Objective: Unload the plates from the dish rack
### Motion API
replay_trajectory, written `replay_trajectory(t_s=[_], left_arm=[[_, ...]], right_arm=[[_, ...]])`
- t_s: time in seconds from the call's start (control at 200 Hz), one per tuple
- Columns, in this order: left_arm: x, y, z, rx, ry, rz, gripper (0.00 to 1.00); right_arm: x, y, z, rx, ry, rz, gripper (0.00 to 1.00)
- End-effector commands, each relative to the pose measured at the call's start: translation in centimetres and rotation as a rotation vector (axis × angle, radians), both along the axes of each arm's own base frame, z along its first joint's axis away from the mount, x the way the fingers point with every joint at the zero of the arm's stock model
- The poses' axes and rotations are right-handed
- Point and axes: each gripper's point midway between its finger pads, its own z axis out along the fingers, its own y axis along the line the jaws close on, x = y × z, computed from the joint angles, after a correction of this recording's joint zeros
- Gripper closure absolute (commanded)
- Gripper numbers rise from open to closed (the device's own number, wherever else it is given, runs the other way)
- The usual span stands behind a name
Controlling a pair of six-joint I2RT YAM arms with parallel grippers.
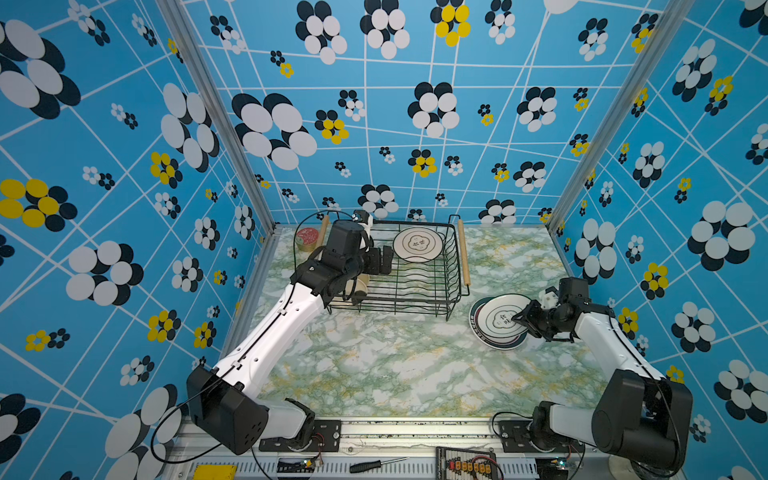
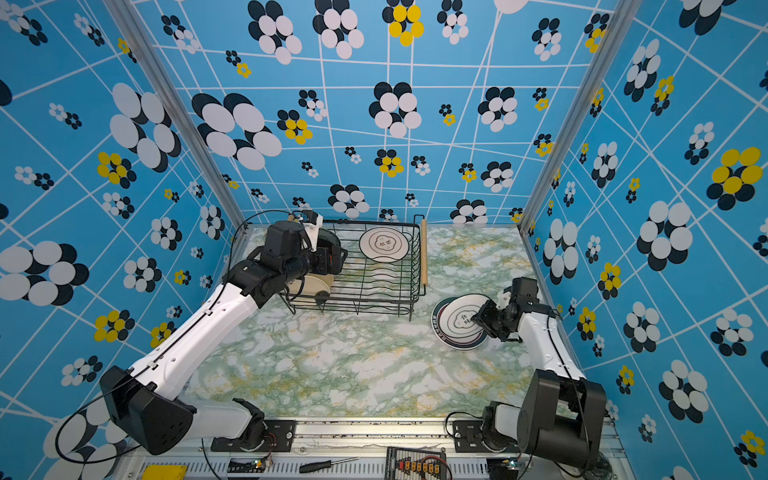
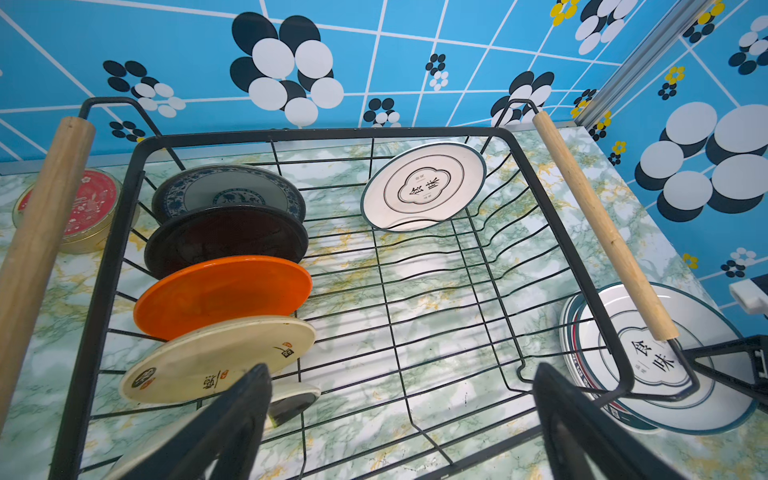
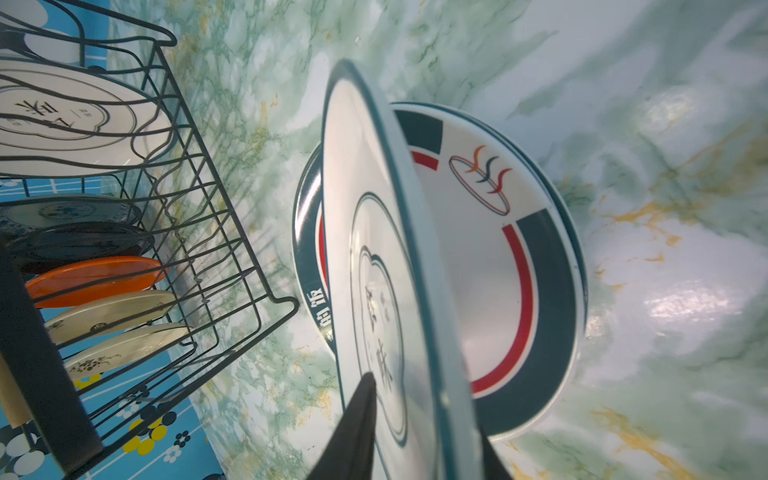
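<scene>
The black wire dish rack (image 1: 453, 270) (image 3: 324, 134) stands at the back of the table. One large white plate (image 1: 417, 245) (image 3: 424, 187) leans in its far right corner. Along its left side stand a teal-patterned plate (image 3: 228, 191), a black one (image 3: 224, 239), an orange one (image 3: 224, 295) and cream ones (image 3: 216, 357). My left gripper (image 1: 382, 261) (image 3: 401, 370) hangs open over the rack floor beside the cream plates, holding nothing. Right of the rack, my right gripper (image 1: 519, 320) (image 4: 428, 415) is opening around the rim of a white emblem plate (image 1: 500, 318) (image 4: 374, 249), tilted over a stack topped by a red-and-dark banded plate (image 4: 519, 270).
A red-lidded round tin (image 1: 306, 239) (image 3: 83, 203) sits just outside the rack's left wooden handle (image 3: 37, 249). The right wooden handle (image 1: 463, 253) runs close to the plate stack. A screwdriver (image 1: 376, 464) and electronics lie on the front rail. Blue patterned walls enclose three sides.
</scene>
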Motion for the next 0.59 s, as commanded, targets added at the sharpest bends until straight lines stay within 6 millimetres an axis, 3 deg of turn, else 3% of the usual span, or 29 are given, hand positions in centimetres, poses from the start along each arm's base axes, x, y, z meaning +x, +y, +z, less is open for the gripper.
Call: replay_trajectory(t_s=[0.0, 0.28, 0.59], left_arm=[[-0.3, 0.1, 0.5, -0.017, -0.004, -0.009, 0.01], [-0.6, 0.0, 0.6, -0.031, -0.009, -0.022, 0.01], [-0.4, -0.5, 0.3, -0.070, 0.026, -0.014, 0.01]], right_arm=[[-0.7, 0.0, -0.8, 0.005, 0.032, 0.002, 0.68], [-1.0, 0.0, -1.5, 0.011, 0.067, 0.005, 0.54], [-1.4, -0.5, -2.2, -0.016, 0.116, 0.001, 0.46]])
